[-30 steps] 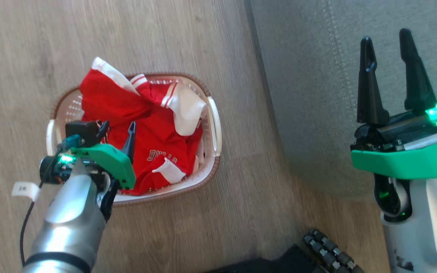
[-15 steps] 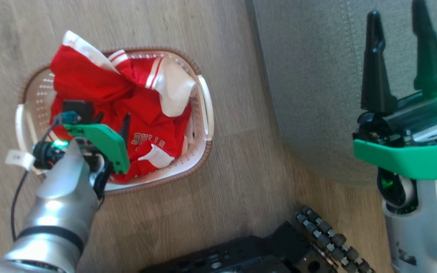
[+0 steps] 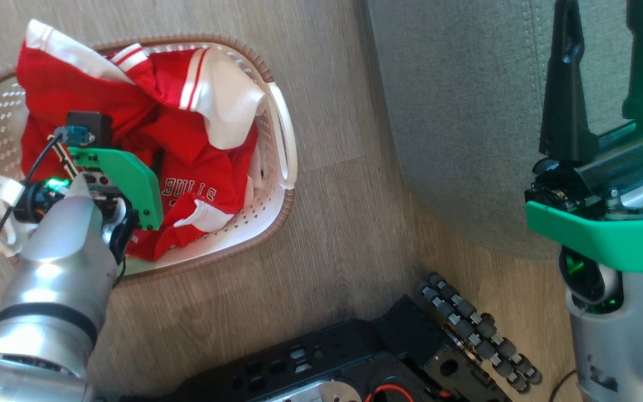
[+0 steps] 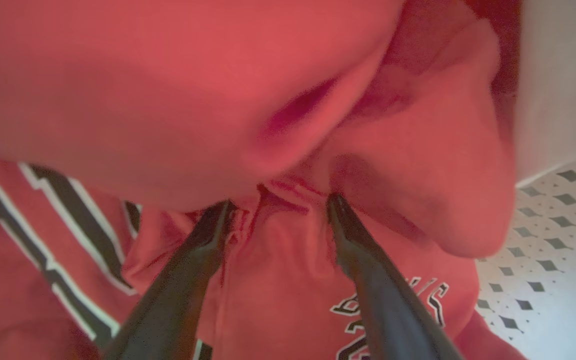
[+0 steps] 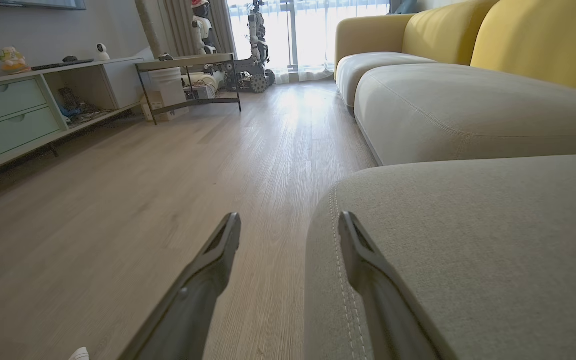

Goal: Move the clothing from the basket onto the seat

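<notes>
Reaching into the white basket [image 3: 279,167] on our near left, we hold the left gripper [image 4: 280,202] with jaws apart, its tips pressed into a fold of the red Bulls jerseys [image 3: 198,139] heaped inside. They look light, soft and slippery, and likely to drape and tangle, so we judge a bunched ridge beside the lettering [image 3: 190,190] the best hold. Farther right, the right gripper [image 5: 288,218] hovers, jaws apart, at the edge of the grey seat [image 3: 455,111].

1. The clothing [image 3: 198,162], red jerseys with white trim and "BULLS" lettering, lies crumpled in the basket.
2. The basket [image 3: 287,159], white, perforated and brown-rimmed, stands near the seat.
3. The seat [image 3: 455,111] is grey, round-edged and double-stitched.
</notes>
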Motion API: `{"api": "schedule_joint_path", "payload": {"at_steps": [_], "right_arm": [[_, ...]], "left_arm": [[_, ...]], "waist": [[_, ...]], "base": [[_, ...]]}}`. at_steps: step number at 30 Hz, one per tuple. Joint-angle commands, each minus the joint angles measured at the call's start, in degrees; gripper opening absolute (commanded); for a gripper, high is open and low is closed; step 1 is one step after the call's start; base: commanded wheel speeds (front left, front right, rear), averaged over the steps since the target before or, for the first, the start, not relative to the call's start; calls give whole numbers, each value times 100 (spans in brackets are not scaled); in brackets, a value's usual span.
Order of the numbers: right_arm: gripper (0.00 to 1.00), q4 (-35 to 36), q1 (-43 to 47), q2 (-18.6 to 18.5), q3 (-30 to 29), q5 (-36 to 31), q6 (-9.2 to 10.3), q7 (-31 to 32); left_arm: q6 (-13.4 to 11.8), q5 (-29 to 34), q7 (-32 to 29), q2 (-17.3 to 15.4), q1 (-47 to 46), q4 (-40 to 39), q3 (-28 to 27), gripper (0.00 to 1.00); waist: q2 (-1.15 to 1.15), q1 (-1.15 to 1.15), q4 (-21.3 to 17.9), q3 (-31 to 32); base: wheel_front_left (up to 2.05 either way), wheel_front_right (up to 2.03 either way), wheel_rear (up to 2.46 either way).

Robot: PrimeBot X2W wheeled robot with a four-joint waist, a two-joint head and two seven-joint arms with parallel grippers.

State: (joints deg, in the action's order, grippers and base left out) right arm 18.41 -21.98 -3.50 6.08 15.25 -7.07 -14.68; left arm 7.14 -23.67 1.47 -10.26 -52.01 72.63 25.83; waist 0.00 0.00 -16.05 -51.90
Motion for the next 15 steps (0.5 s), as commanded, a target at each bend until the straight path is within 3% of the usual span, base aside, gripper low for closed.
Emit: {"api": "schedule_joint_path", "payload": {"at_steps": [1, 3, 4, 5, 7, 8, 15], "right_arm": [[100, 226, 55, 61, 120, 42, -42, -32], [100, 230, 46, 61, 127, 52, -42, -32], [100, 232, 43, 62, 130, 57, -42, -32], [100, 232, 39, 62, 132, 62, -42, -32], [100, 223, 30, 62, 133, 67, -42, -32], [100, 217, 25, 62, 134, 69, -42, -32], [100, 172, -4, 62, 131, 62, -42, -32]], "left_arm": [[35, -47, -75, -159, 42, 6, 5, 100], [35, -76, -199, -148, 37, 18, 85, 100], [35, -90, -260, -145, 37, 22, 130, 82], [35, -112, -314, -145, 40, 26, 168, 56], [35, -144, -350, -163, 39, 28, 238, 22], [35, -167, -349, -171, 41, 28, 264, 0], [35, -346, -289, -185, 67, -8, 394, 0]], "waist": [[0, 0, -60, -81], [0, 0, -78, -106], [0, 0, -86, -116], [0, 0, -92, -122], [0, 0, -101, -125], [0, 0, -103, -121], [0, 0, -76, -48]], "base": [[0, 0, 0], [0, 0, 0], [0, 0, 0], [0, 0, 0], [0, 0, 0], [0, 0, 0], [0, 0, 0]]}}
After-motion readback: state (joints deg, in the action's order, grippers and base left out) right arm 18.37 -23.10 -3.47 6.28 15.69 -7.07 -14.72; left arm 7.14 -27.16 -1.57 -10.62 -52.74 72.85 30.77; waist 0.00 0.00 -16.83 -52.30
